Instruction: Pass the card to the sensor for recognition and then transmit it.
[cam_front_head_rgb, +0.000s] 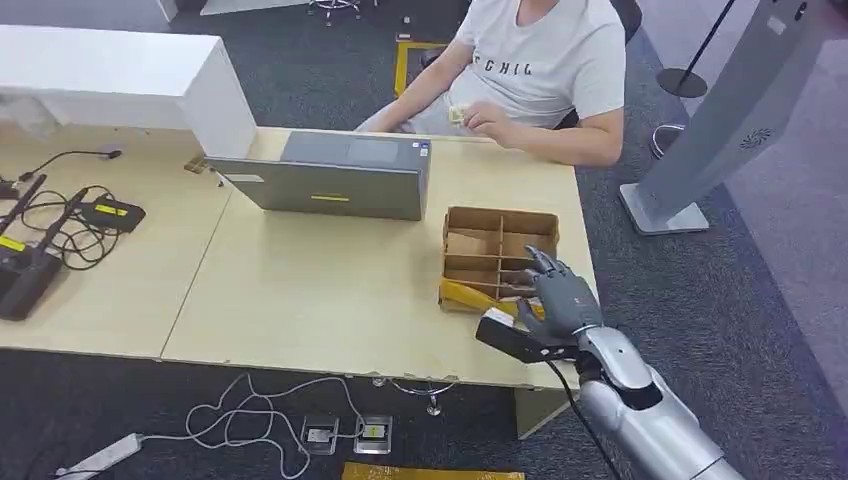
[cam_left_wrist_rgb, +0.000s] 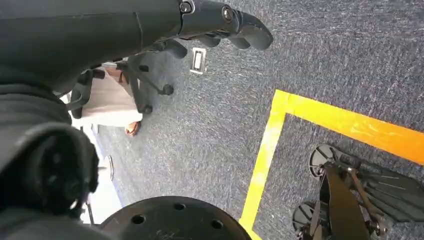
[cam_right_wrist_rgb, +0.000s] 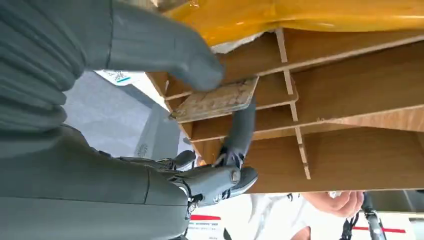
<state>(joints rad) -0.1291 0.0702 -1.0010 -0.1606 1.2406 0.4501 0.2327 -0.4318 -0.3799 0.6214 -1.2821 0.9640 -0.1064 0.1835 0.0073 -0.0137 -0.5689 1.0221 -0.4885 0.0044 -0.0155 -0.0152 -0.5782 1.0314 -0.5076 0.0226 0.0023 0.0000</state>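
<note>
Right wrist view shows the right hand (cam_right_wrist_rgb: 165, 115) closest of all: its thick grey thumb (cam_right_wrist_rgb: 165, 47) presses on one face of a small wooden-looking card (cam_right_wrist_rgb: 216, 100), a dark finger (cam_right_wrist_rgb: 241, 127) props the other face, and the remaining fingers curl in loosely below. The card is pinched over the slots of the cardboard divider box (cam_right_wrist_rgb: 350, 115), level with its partitions.

From the head view, that hand (cam_front_head_rgb: 556, 300) sits in the lower right of the frame, over the near right corner of the box (cam_front_head_rgb: 497, 258), with a yellow strip (cam_front_head_rgb: 470, 295) along the box's near edge and a black flat device (cam_front_head_rgb: 515, 340) just beside the wrist — the card itself is hidden here. The pale wooden table (cam_front_head_rgb: 320, 300) carries a grey laptop (cam_front_head_rgb: 335, 175) at centre and black cables (cam_front_head_rgb: 60, 225) at far left. Farther back, upper centre, a person in a white shirt (cam_front_head_rgb: 545, 60) sits at the table's far side.

Left wrist view has the left hand (cam_left_wrist_rgb: 220, 22) at the top of the frame above grey carpet (cam_left_wrist_rgb: 325, 60) with yellow tape (cam_left_wrist_rgb: 345, 122) — fingers extended, holding nothing.
</note>
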